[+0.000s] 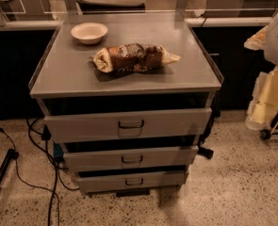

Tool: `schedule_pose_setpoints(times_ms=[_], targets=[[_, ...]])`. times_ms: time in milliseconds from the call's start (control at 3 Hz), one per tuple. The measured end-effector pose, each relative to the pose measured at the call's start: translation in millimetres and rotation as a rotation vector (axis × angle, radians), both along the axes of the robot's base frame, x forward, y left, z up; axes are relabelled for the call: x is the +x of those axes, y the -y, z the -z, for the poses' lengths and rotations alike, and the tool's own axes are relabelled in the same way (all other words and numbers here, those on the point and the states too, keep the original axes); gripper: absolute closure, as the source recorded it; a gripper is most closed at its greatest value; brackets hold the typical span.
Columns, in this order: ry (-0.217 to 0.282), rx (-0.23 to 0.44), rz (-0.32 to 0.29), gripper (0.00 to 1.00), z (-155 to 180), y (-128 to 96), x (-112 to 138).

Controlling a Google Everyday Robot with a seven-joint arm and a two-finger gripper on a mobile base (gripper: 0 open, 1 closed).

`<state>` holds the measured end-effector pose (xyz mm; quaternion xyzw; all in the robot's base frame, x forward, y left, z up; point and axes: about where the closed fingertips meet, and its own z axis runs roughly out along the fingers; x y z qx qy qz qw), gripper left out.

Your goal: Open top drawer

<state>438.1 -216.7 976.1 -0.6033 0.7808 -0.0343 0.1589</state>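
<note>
1. The top drawer [82,125] sits just under the table [58,79] top. Its front runs left to right, with the handle [131,124] at centre.
2. It lies down and left of the gripper [277,34], seemingly the pale shape at the right edge; apart or together, I cannot tell.
3. The snack packet [134,58] shows no readable print.

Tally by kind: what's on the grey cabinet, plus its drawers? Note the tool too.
Grey metal drawer fronts: 3 (top drawer, middle drawer, bottom drawer)
White round bowl: 1
Crinkled brown snack bag: 1
Tool: 1, in view
Total: 6
</note>
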Motion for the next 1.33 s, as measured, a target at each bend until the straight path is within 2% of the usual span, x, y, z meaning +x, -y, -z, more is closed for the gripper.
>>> schedule_pose_setpoints(times_ms=[667,1333], targets=[[0.017,0.012,-0.024,0.0,12,-3,-1],[0.011,0.077,-0.058,0.0,68,-12,3]])
